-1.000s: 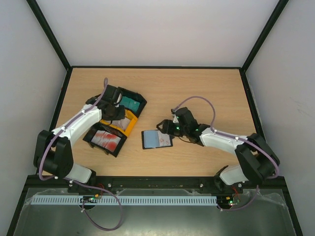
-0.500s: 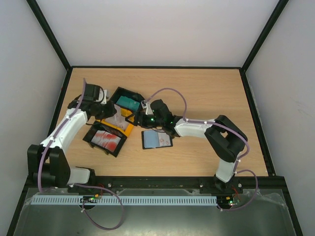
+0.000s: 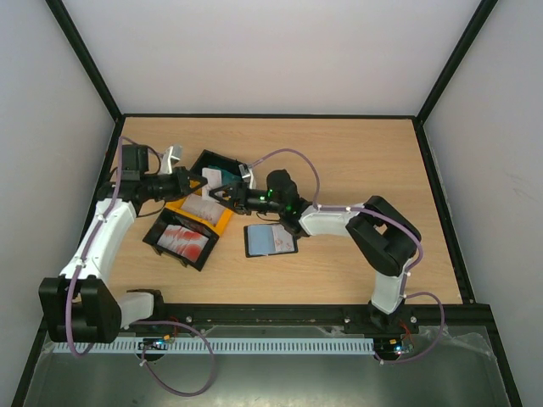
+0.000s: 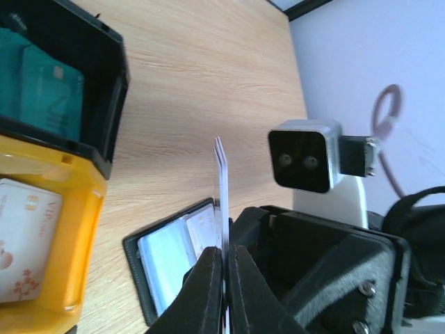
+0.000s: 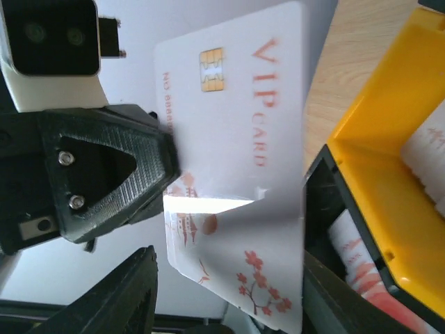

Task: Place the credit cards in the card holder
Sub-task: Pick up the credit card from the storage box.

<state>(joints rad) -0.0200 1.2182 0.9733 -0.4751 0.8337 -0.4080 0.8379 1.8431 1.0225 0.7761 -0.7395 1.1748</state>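
**A:** Step in hand?

**B:** Passing the card point(image 5: 236, 139) across, by the look of it. Best to close squarely on its free end, clear of the left hand point(image 4: 224, 268), and to loosen that one only after a firm pinch.

**A:** Left hand now?

**B:** Clenched on the card, held edge-on in the air above the trays point(image 3: 219, 222), left of the middle of the desk point(image 3: 356, 153).

**A:** Right hand point(image 3: 222, 190)?

**B:** Spread wide about the card's lower end; no grip visible.

**A:** Holder point(image 3: 270, 240)?

**B:** Lying open mid-desk, toward the near edge.
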